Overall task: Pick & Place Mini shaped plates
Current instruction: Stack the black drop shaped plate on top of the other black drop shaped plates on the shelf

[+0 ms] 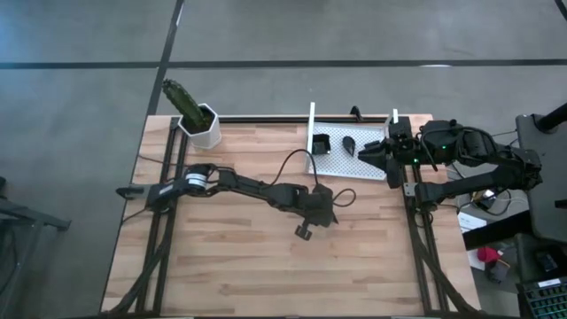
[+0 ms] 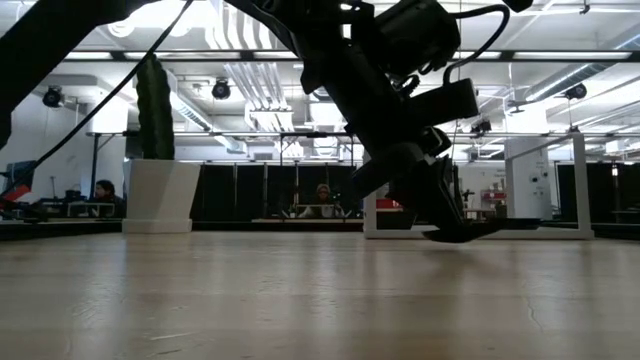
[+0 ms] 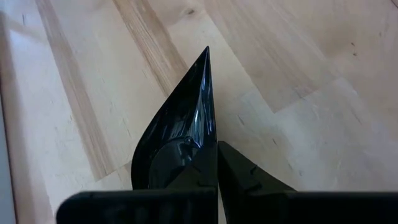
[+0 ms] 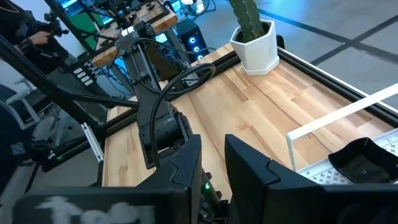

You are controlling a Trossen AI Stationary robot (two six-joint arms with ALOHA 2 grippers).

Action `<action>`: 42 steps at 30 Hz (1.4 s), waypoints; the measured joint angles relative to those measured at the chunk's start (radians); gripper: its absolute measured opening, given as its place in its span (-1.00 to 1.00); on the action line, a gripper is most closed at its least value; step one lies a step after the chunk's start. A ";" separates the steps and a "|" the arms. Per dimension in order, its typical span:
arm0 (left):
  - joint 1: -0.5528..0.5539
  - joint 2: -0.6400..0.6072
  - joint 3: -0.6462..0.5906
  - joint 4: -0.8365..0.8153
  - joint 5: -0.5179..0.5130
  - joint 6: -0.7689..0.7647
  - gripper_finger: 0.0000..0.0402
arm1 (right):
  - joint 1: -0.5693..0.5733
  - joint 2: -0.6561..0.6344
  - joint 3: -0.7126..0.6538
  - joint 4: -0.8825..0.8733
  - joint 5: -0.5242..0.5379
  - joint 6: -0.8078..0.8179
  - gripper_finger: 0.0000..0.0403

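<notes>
Your left gripper (image 1: 304, 232), at frame centre, is clenched on a glossy dark teardrop mini plate (image 3: 180, 134) just above the wooden table (image 1: 230, 275). Lower it level before releasing. Right gripper (image 1: 365, 152) hovers part-open over the white tray (image 1: 330, 166) upper right; cactus pot (image 1: 202, 124) stands clear.

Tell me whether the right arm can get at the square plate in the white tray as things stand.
Probably yes. The right gripper hovers open at the tray's right edge, the square plate lies uncovered beyond the teardrop plate, and the left gripper is off at mid-table, shut on another plate.
</notes>
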 joint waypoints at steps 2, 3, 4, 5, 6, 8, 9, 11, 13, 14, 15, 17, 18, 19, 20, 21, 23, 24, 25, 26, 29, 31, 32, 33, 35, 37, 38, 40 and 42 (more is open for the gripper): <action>0.000 0.000 0.000 0.002 -0.001 0.000 -0.97 | 0.000 0.000 0.000 0.000 0.000 0.000 -0.64; 0.000 0.000 0.000 0.002 -0.001 0.000 -0.95 | 0.000 0.000 0.000 0.000 0.000 0.000 -0.63; 0.000 0.000 0.000 0.002 -0.001 0.000 -0.92 | 0.000 0.000 0.000 0.000 0.000 0.000 -0.62; -0.001 0.000 0.000 0.002 -0.001 0.000 -0.89 | 0.000 0.000 0.000 0.000 0.000 0.000 -0.61; -0.001 0.000 0.000 0.002 -0.001 0.000 -0.85 | 0.000 0.000 0.000 0.000 0.000 0.000 -0.61; -0.001 0.000 0.000 0.004 -0.003 0.000 -0.79 | 0.000 0.000 0.000 0.000 0.000 -0.002 -0.60; -0.002 0.000 0.000 0.006 -0.005 0.000 -0.76 | 0.000 0.000 0.000 0.000 0.000 -0.002 -0.59; -0.002 0.000 0.000 0.009 -0.018 0.000 -0.72 | 0.000 0.000 0.000 0.000 0.000 -0.002 -0.59; -0.002 0.000 0.014 -0.007 -0.032 0.000 -0.71 | 0.000 0.000 0.000 -0.006 0.000 -0.015 -0.61; -0.002 -0.003 0.026 -0.023 -0.044 0.000 -0.71 | 0.000 0.000 0.000 -0.012 0.000 -0.023 -0.62; -0.002 -0.012 0.037 -0.041 -0.052 0.000 -0.71 | 0.000 0.000 0.000 -0.024 0.000 -0.027 -0.63; -0.002 -0.038 0.058 -0.082 -0.068 -0.001 -0.72 | 0.000 0.003 0.000 -0.042 0.000 -0.027 -0.65; -0.002 -0.055 0.066 -0.107 -0.073 -0.006 -0.72 | 0.000 0.006 -0.002 -0.050 0.001 -0.025 -0.66; -0.002 -0.075 0.069 -0.129 -0.080 -0.013 -0.72 | 0.000 0.009 -0.006 -0.060 0.001 -0.021 -0.67; -0.002 -0.096 0.070 -0.147 -0.090 -0.022 -0.72 | -0.001 0.014 -0.012 -0.070 0.002 -0.016 -0.67; -0.002 -0.119 0.068 -0.167 -0.098 -0.032 -0.72 | -0.002 0.019 -0.019 -0.080 0.003 -0.005 -0.68; -0.002 -0.162 0.065 -0.220 -0.115 -0.056 -0.71 | -0.002 0.031 -0.038 -0.094 0.003 0.013 -0.69; -0.002 -0.189 0.065 -0.235 -0.116 -0.071 -0.71 | -0.002 0.037 -0.051 -0.100 0.003 0.028 -0.69; -0.002 -0.215 0.064 -0.256 -0.116 -0.088 -0.71 | -0.003 0.042 -0.067 -0.103 0.003 0.047 -0.68; -0.002 -0.240 0.063 -0.272 -0.116 -0.107 -0.72 | -0.002 0.048 -0.081 -0.104 0.002 0.066 -0.68; -0.004 -0.328 0.055 -0.304 -0.116 -0.164 -0.73 | -0.003 0.073 -0.131 -0.109 -0.001 0.107 -0.67; -0.008 -0.382 0.047 -0.328 -0.117 -0.183 -0.72 | -0.003 0.091 -0.161 -0.106 -0.006 0.119 -0.66; -0.012 -0.407 0.045 -0.331 -0.122 -0.191 -0.72 | -0.003 0.104 -0.174 -0.107 -0.008 0.120 -0.65; -0.016 -0.431 0.043 -0.338 -0.128 -0.196 -0.72 | -0.003 0.117 -0.184 -0.105 -0.009 0.120 -0.63; -0.026 -0.482 0.034 -0.342 -0.150 -0.201 -0.71 | -0.002 0.145 -0.205 -0.104 -0.012 0.123 -0.60; -0.038 -0.535 0.022 -0.341 -0.178 -0.201 -0.71 | -0.002 0.176 -0.217 -0.105 -0.012 0.167 -0.56; -0.043 -0.562 0.015 -0.342 -0.194 -0.201 -0.71 | -0.003 0.195 -0.220 -0.104 -0.012 0.201 -0.54; -0.053 -0.611 -0.002 -0.341 -0.227 -0.202 -0.71 | -0.009 0.236 -0.225 -0.104 -0.021 0.264 -0.49; -0.060 -0.656 -0.021 -0.343 -0.253 -0.202 -0.71 | -0.010 0.289 -0.225 -0.101 -0.034 0.305 -0.45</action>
